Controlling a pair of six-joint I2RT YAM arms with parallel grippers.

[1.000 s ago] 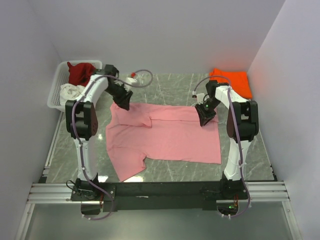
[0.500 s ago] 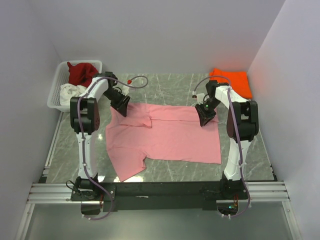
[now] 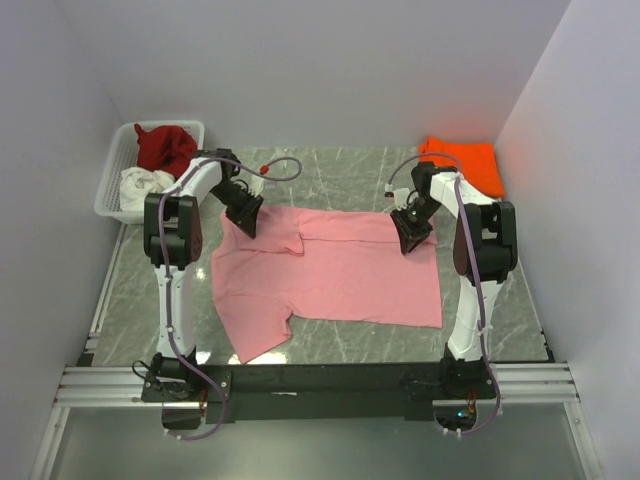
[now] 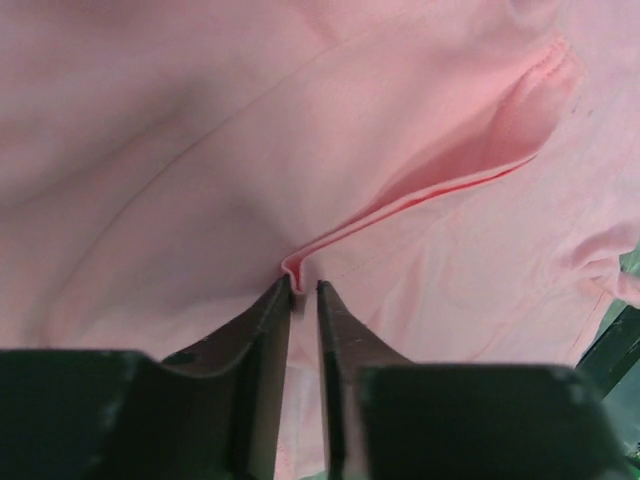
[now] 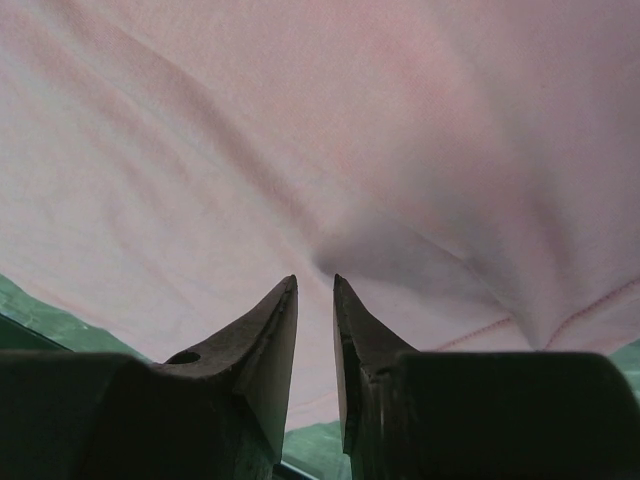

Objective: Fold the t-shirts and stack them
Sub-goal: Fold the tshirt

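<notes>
On table: pink shirt, spread flat at centre, bare marble around its near and side edges. Basket, far-left corner by the wall, holds red shirt and white shirt. Orange shirt, folded, far-right corner. Left gripper and right gripper: jaws narrow, left closing, right part open, each near a far corner of the pink shirt.

A white plastic lattice basket stands at the far left corner of the table, its long side along the left edge. The table top is grey-green stone-patterned, with pale veins running across it. Plain pale walls close it in: a back wall, a left wall and a right wall. Silver aluminium rails run along the near edge.
</notes>
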